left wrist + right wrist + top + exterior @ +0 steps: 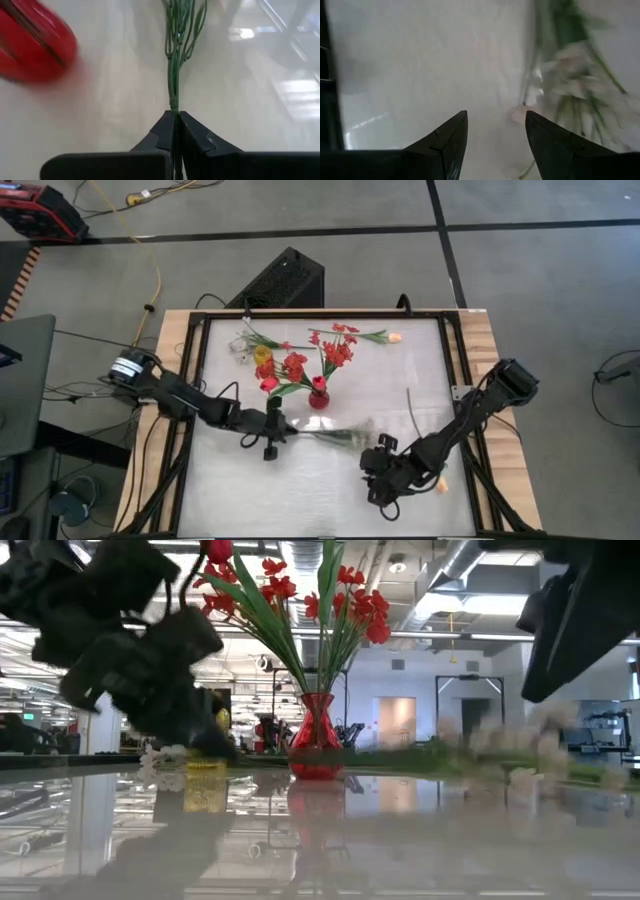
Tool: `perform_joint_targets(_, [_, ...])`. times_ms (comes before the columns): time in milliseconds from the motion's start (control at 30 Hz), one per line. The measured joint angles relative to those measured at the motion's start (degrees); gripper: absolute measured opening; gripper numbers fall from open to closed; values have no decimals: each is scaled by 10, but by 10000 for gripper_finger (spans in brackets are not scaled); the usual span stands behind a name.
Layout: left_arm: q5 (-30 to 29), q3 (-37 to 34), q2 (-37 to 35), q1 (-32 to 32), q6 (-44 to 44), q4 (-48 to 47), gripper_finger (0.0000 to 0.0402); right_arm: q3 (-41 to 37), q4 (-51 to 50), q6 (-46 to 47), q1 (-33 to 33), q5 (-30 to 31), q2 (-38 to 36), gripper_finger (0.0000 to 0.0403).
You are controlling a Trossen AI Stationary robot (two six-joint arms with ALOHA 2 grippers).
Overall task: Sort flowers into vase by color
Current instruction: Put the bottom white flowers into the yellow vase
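Note:
A white-blossomed flower spray [345, 437] lies across the table's middle, its green stem end in my shut left gripper [283, 430]. Its blurred blossoms [572, 75] are just beside my open right gripper [496, 117], which hovers near them [380, 465] and touches nothing. A red vase [318, 398] stands upright holding red flowers [335, 352], with a yellow vase [263, 356] at its far left. A red tulip [268, 385] shows between them. White sprays [243, 342] and a peach tulip [394, 337] lie near the far edge. My left gripper pinches the spray's bare green stem [173, 106] between its two fingers, near the stem's cut end. The fingers come from the table's left, slanting down, along the stem. The stem runs on toward the table's right; whether the blossom end rests on the table I cannot tell.
A loose green stem [410, 408] and a peach bud [441, 485] lie on the table's right side by my right arm. The black frame [196, 370] borders the white table top. Bare surface lies along the near edge.

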Motion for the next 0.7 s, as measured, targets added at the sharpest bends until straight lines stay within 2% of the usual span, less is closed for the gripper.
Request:
perform_joint_targets(133, [-77,0,-37,-25,-1,-22,0,0,49,-3,8,0,0,225])
perform_joint_targets(500, [-170,0,-125,-88,0,-47,0,0,277,-97,29,-22,0,225])
perform_joint_targets(700, [-241,0,-170,-129,25,-48,0,5,311,-104,32,-42,0,225])
